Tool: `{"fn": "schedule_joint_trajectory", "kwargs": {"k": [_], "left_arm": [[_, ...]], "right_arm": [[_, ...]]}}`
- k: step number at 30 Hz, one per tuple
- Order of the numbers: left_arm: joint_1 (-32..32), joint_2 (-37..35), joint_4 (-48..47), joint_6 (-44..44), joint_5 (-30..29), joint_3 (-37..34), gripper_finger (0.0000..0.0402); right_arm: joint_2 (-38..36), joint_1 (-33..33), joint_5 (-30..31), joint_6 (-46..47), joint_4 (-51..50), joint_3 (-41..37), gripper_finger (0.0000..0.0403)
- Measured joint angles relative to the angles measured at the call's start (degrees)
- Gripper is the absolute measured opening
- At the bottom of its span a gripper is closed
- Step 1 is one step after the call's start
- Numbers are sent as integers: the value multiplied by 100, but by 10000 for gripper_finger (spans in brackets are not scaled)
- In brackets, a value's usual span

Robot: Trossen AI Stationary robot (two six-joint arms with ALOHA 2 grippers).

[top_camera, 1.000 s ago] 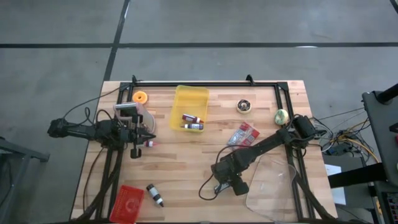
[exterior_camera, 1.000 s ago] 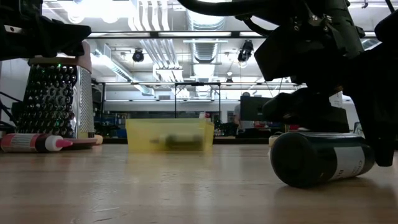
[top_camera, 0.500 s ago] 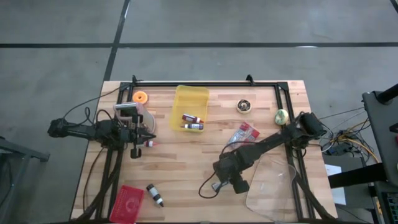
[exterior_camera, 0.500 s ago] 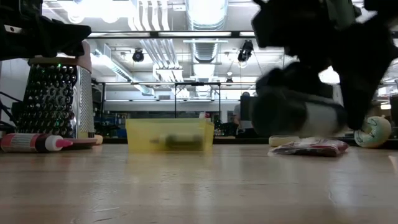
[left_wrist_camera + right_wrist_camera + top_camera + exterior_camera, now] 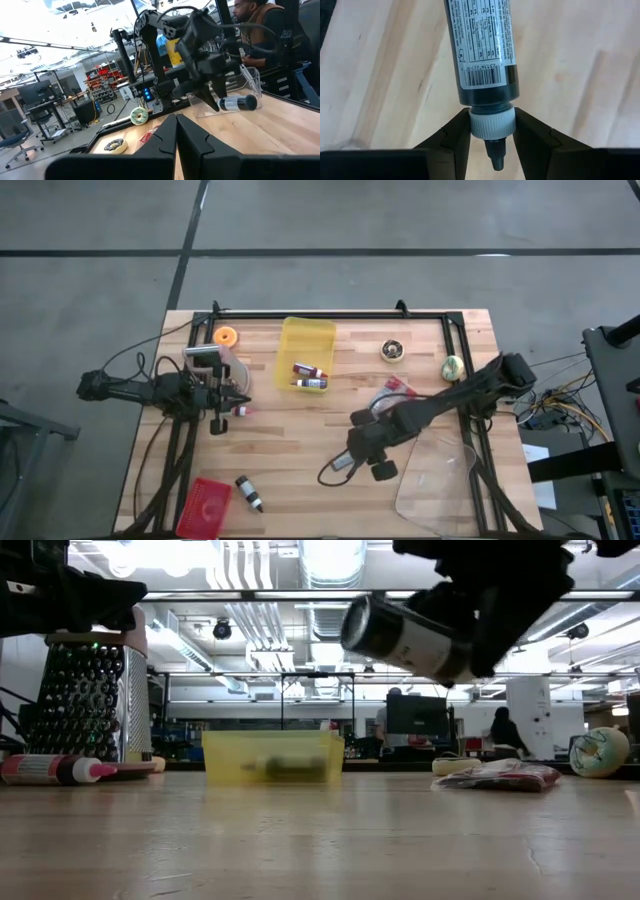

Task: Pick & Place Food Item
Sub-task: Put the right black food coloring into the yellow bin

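Above wooden table (image 5: 300, 440), right gripper (image 5: 491, 131) clamps dark squeeze bottle (image 5: 481, 47) at white cap; rigid, light, slippery label. Left gripper (image 5: 176, 131) closed, idle.

Overhead, table-level and two wrist cameras share the table (image 5: 300, 450).

Lighting is even and diffuse in the overhead picture; the table (image 5: 300, 450) shows only faint, soft shadows. In the table-level picture, ceiling lights (image 5: 330, 555) glare to white, leaving the nearby arm parts as dark silhouettes. The left wrist picture is washed out by bright ceiling glare. The bottle (image 5: 482, 55) label in the right wrist picture is sharp and legible.
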Motion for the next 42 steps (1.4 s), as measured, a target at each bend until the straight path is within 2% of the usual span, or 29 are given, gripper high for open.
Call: {"fn": "schedule_joint_trajectory", "kwargs": {"k": [7, 18, 24, 33, 42], "left_arm": [[1, 0, 0, 0, -2, 2, 13], [0, 0, 0, -1, -2, 1, 13], [1, 0, 0, -1, -2, 1, 13], [1, 0, 0, -1, -2, 1, 13], [0, 0, 0, 0, -1, 1, 13]], "right_arm": [[-93, -273, -12, -712, 61, 0, 125], [-129, -1045, -112, -1856, 226, 2, 128], [-127, -1694, -699, -2264, 383, 2, 129], [-127, -2717, -838, -1858, 970, 2, 130], [24, -3384, -837, -931, 1192, 266, 130]]}}
